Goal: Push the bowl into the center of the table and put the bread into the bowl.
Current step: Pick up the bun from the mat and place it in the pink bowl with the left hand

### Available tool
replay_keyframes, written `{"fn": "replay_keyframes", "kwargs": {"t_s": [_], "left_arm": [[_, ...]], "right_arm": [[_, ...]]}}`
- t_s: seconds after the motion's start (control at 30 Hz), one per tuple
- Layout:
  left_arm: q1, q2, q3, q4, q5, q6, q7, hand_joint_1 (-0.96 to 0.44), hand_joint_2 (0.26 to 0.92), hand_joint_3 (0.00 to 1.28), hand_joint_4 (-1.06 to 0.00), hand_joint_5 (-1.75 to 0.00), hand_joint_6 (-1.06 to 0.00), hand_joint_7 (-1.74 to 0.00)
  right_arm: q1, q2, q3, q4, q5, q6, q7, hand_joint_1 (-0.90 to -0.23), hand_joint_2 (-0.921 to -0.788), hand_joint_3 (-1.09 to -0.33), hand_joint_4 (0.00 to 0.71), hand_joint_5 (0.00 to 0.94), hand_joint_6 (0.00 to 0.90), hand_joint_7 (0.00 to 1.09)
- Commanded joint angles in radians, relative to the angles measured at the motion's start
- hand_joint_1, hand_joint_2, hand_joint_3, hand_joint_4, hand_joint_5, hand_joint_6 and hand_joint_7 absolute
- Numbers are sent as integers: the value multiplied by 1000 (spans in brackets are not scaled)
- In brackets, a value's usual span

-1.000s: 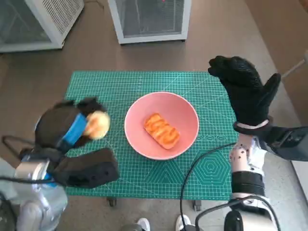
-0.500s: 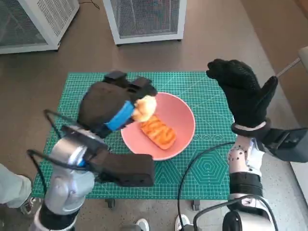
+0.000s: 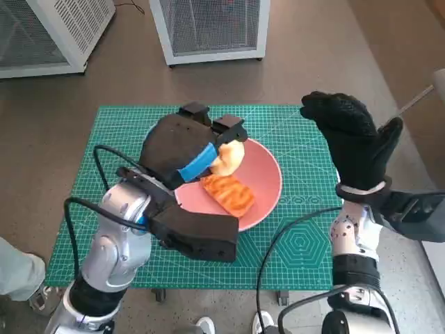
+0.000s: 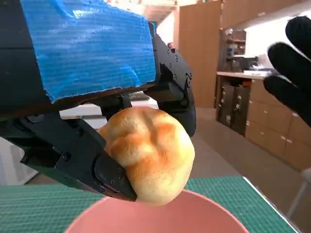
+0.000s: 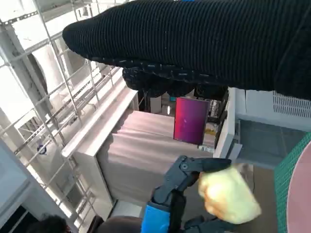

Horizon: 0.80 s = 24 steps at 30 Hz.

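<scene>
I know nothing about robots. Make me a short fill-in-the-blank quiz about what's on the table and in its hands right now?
1. The left hand holds a round bread roll above the ____ bowl.
2. Already lying inside the bowl is a ____ pastry.
3. The right hand, in its black glove, holds ____.
4. The table is covered by a ____ cutting mat.

Missing words: pink; striped; nothing; green

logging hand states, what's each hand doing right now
Left hand: holding the bread roll over the bowl.
Right hand: open, holding nothing.
</scene>
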Motion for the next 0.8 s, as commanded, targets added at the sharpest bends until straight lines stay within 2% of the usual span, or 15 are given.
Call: {"fn": "replay_keyframes", "kwargs": {"t_s": [0.03,0.07,0.1,0.13,0.17,0.2,0.23,0.3,0.4,0.53,0.7,0.8], "left_arm": [[-1,-19,-16,26,-1,21,1,3,912,76,-692,-1243,-657,-1051],[9,-25,-21,16,12,40,-15,3,915,95,-654,-1247,-629,-1119],[15,-28,-24,7,20,54,-25,-4,895,90,-603,-1104,-573,-1014],[21,-32,-29,-4,35,74,-43,-8,874,73,-581,-798,-542,-764],[25,-35,-33,-12,45,89,-56,-26,863,60,-552,-648,-524,-640],[27,-38,-39,-17,59,105,-70,-81,841,33,-487,-336,-497,-356],[28,-39,-43,-22,70,117,-81,-81,841,33,-487,-336,-497,-356],[27,-40,-55,-26,96,135,-100,-181,825,16,-404,-138,-454,-158],[28,-38,-64,-32,115,148,-119,-280,820,8,-340,-47,-421,-57],[29,-35,-53,-45,91,156,-148,-393,832,10,-245,-10,-376,-12],[43,-36,-11,-65,10,150,-146,-432,828,4,-190,-1,-336,-2],[63,-49,54,-86,-110,150,-139,-418,819,1,-164,0,-322,0]], "right_arm": [[35,4,2,-12,-5,10,-17,-427,-921,-503,593,11,718,11],[36,4,3,-13,-6,10,-20,-425,-921,-504,594,11,718,11],[37,4,3,-16,-6,10,-23,-424,-921,-504,595,11,718,11],[38,4,4,-17,-6,10,-25,-422,-921,-505,596,11,718,11],[38,4,4,-18,-7,10,-27,-421,-921,-505,596,11,718,11],[39,5,5,-19,-7,10,-30,-420,-921,-506,596,11,718,11],[40,5,6,-21,-8,10,-32,-420,-921,-506,596,11,718,11],[39,6,8,-21,-9,9,-37,-420,-921,-506,596,10,717,11],[39,7,10,-22,-12,8,-43,-421,-921,-507,596,9,716,11],[35,11,15,-19,-17,2,-54,-420,-921,-507,596,8,716,10],[33,16,22,-21,-22,-2,-67,-420,-921,-506,598,8,715,10],[31,16,25,-21,-24,-2,-73,-419,-921,-506,601,9,715,11]]}}
